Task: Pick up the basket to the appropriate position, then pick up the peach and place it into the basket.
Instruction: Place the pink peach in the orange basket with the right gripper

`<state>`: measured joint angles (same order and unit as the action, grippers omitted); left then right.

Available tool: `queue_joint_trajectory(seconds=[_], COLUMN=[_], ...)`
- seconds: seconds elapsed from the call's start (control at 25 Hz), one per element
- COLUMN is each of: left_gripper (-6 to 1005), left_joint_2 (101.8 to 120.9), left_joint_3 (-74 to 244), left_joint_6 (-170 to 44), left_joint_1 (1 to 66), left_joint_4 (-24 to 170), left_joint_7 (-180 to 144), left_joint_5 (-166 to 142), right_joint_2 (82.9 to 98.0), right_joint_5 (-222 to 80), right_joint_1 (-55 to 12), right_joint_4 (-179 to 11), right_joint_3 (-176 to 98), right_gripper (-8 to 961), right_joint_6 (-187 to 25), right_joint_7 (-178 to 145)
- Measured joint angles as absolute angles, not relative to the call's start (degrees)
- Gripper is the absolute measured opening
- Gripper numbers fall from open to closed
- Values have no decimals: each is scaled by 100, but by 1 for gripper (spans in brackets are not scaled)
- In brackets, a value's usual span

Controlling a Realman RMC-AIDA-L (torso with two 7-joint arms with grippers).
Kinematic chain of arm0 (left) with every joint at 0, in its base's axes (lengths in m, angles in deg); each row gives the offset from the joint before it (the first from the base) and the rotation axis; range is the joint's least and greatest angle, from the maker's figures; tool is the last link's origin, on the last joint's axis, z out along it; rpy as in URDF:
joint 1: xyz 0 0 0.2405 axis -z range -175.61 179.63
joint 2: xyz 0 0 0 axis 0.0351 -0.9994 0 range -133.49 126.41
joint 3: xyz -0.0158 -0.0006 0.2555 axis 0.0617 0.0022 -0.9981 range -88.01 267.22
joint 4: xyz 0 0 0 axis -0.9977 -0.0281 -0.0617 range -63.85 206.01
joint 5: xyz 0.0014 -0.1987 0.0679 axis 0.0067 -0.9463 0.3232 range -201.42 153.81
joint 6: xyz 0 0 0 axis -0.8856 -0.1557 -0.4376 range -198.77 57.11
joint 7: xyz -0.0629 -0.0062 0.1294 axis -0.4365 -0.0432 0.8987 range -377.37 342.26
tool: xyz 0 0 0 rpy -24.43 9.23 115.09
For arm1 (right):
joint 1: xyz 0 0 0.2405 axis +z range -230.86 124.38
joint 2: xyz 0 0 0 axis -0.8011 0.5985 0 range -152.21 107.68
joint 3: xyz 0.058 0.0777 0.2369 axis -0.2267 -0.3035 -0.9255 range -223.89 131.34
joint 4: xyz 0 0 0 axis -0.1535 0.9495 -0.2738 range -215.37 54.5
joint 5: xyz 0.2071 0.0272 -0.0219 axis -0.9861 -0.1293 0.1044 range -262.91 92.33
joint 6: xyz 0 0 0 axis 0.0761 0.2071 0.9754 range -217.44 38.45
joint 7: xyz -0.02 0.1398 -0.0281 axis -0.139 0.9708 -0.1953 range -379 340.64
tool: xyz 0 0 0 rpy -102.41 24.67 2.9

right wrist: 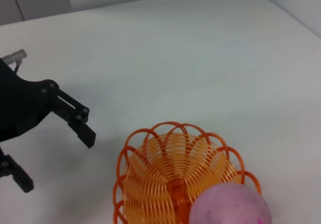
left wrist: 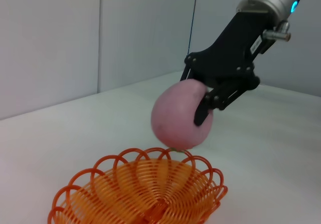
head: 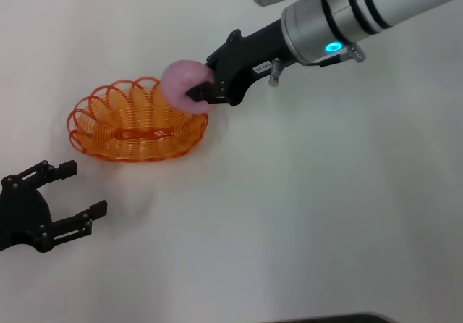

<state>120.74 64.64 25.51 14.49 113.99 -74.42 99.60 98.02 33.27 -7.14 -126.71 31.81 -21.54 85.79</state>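
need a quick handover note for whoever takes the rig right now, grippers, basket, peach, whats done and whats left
Right gripper: shut on the peach, held in the air above the basket's rim on the robot's right side.
Left gripper: open, empty, near the table in front of the basket.
Basket: standing on the white table, empty.
Done: basket set down, peach picked up.
Left: move the peach over the middle of the basket, lower it, release.

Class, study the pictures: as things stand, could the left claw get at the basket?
Probably yes. The left claw sits open on the table just short of the basket, with bare table between them. The right claw holds the peach over the far rim, away from that approach.
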Motion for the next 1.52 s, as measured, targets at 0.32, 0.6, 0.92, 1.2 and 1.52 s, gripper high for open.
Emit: queue_joint_trajectory(seconds=[0.32,0.6,0.92,1.2,1.52], left_gripper=[840,840,839,840,841], left_joint_2=[12074,12074,12074,12074,12074], left_joint_3=[6465,6463,6465,6465,6465], left_joint_6=[2555,2567,2572,2593,2595], left_joint_1=[1447,1452,1437,1431,1431], left_joint_4=[11396,11397,11397,11397,11397], left_joint_7=[-7442,-7443,-7442,-7442,-7442], left_joint_5=[9960,9960,9960,9960,9965], right_joint_2=[9815,9815,9814,9819,9824], right_joint_5=[2998,2850,2636,2537,2226], right_joint_1=[-507,-515,-530,-493,-466], right_joint_4=[-12129,-12123,-12099,-11998,-11819], right_joint_3=[3525,3605,3617,3619,3626], right_gripper=[237,271,531,605,703], right_joint_6=[-2674,-2744,-2766,-2770,-2766], right_joint_7=[8267,8139,7959,7745,7496])
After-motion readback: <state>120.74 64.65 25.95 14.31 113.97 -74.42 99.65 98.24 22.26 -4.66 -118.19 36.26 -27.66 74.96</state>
